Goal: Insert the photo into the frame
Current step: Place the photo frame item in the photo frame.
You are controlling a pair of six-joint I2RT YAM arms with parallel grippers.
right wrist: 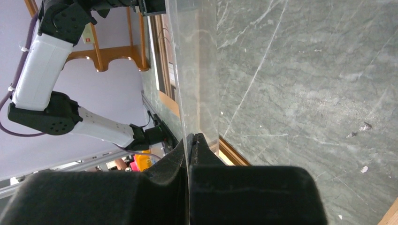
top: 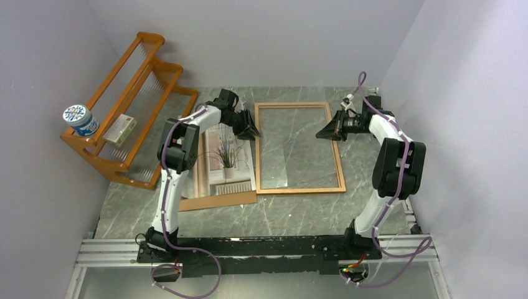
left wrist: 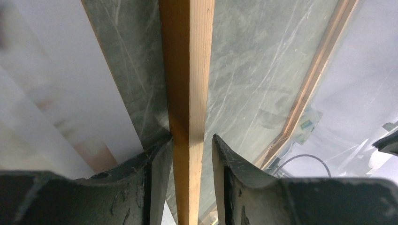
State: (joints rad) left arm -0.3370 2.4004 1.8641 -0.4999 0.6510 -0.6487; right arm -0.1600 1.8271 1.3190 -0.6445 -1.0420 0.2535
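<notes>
The thin wooden frame (top: 299,189) lies flat mid-table. My left gripper (top: 252,131) is open and straddles the frame's left rail (left wrist: 187,70). In the left wrist view its left finger touches the rail and a small gap shows at its right finger, with my left gripper (left wrist: 191,138) low over the wood. My right gripper (top: 322,132) is held well above the frame, just inside the right rail, shut (right wrist: 191,136) on the edge of a clear sheet (right wrist: 197,70) that runs edge-on away from the jaws over the frame (right wrist: 234,157). The photo (top: 227,159) of a spiky plant lies left of the frame, partly under my left arm.
A brown backing board (top: 218,200) lies under the photo. The orange shelf rack (top: 134,93) stands at the back left with a round tub (top: 80,120) and a small box (top: 120,129) on it. Walls close in on both sides.
</notes>
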